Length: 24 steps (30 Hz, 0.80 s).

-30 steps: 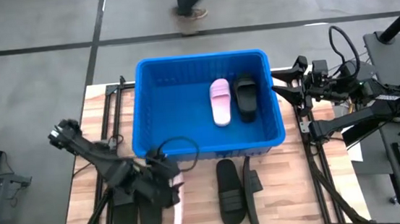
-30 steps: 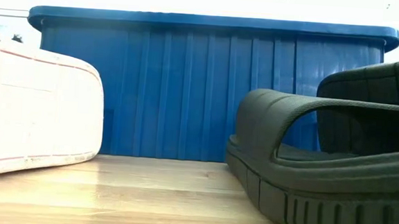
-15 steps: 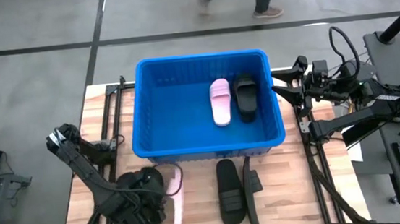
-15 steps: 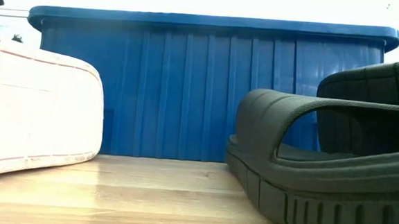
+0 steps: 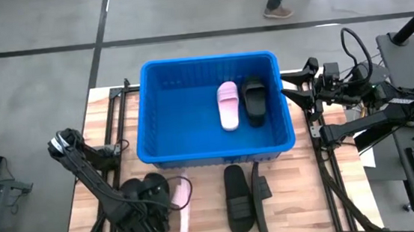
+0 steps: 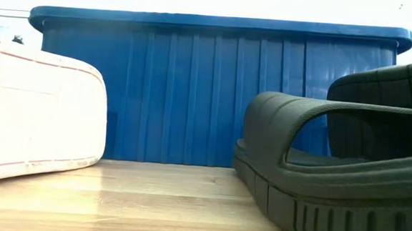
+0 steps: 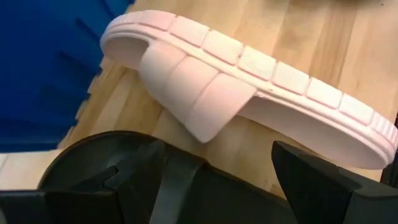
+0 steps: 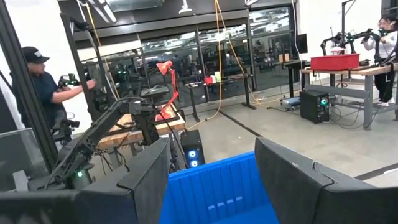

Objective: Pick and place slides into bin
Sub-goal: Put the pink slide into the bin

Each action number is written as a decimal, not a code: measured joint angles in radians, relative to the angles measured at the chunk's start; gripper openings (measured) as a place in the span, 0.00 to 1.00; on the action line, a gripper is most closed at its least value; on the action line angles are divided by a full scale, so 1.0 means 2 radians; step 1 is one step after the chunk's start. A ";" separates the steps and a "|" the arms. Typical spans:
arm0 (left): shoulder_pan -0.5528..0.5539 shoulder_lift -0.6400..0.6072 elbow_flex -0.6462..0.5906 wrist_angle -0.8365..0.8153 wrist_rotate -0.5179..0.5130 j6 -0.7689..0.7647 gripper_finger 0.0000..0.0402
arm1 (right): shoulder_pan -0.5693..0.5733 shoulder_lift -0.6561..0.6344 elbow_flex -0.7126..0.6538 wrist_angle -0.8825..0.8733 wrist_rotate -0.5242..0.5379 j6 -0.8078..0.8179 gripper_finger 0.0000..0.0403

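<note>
The left pincer (image 5: 149, 213) is low over the near-left part of the desk (image 5: 304, 197), its fingers (image 7: 323, 180) spread apart with nothing between them. Directly under it lie two black slides (image 5: 138, 231), mostly hidden by the arm. Just beyond its fingertips a pale pink slide (image 7: 249, 93) rests on its edge, ribbed sole side showing, strap (image 7: 199, 93) toward the pincer. Farther from that pincer, toward the right arm's side, another black pair (image 5: 237, 200) lies on the bare wood, one flat and one tipped on its edge.

Beyond the left pincer stands the blue bin (image 5: 162, 112), holding one pink slide (image 5: 228, 105) and one black slide (image 5: 254, 100) side by side, not quite touching.

The right pincer (image 5: 291, 92) waits beside the bin's right rim, fingers (image 8: 292, 180) apart and empty.

No writing or brand can be read on the slides or bin.
</note>
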<state>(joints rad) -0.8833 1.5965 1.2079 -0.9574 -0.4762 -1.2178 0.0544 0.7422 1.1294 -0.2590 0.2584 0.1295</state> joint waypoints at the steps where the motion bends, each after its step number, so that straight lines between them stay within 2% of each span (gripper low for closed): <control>1: 0.000 0.000 -0.003 0.003 -0.004 -0.001 0.70 | 0.000 0.000 0.000 0.000 0.000 0.000 0.56; 7: 0.003 0.005 -0.030 0.020 -0.038 0.016 0.70 | 0.000 0.000 0.000 0.000 0.000 -0.009 0.56; 15: 0.004 0.013 -0.048 0.037 -0.038 0.024 0.70 | 0.000 0.000 0.000 0.000 0.001 -0.010 0.56; 24: 0.016 0.013 -0.094 0.109 -0.039 0.023 0.70 | 0.000 0.000 0.000 0.000 0.001 -0.009 0.56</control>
<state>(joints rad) -0.8522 1.6230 1.0202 -0.7391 -0.5549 -1.1709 0.0541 0.7429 1.1294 -0.2581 0.2596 0.1112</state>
